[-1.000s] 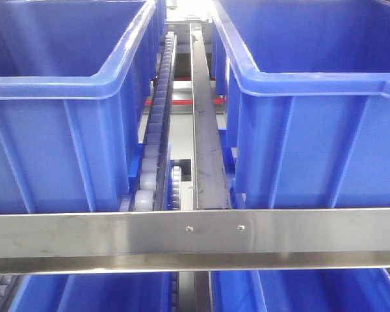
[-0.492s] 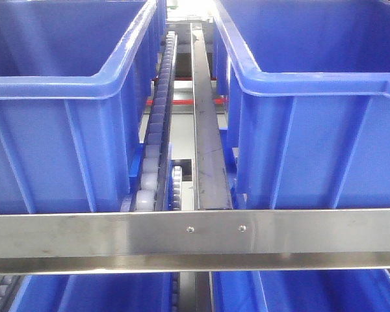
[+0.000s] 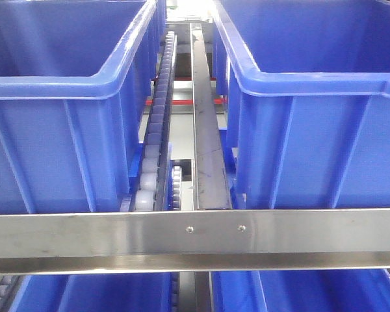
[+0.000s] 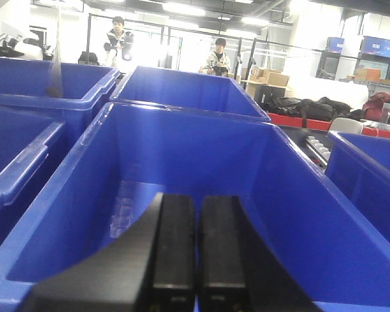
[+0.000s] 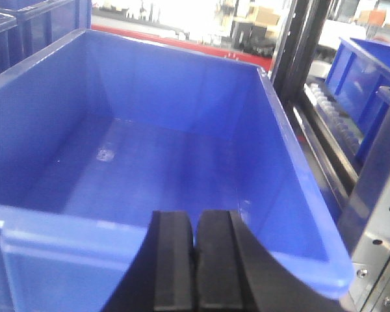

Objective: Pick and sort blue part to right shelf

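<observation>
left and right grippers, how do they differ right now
The left gripper shows a thin gap between its fingers; the right gripper has its fingers pressed together. The left one sits over the near rim of its bin, the right one about as high, looking down into its bin. Both are black, shut and hold nothing, and no blue part shows.

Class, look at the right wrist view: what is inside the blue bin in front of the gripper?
The blue bin shows only its bare floor and walls; no blue part is visible. The shut right gripper hides the strip of bin directly behind it.
</observation>
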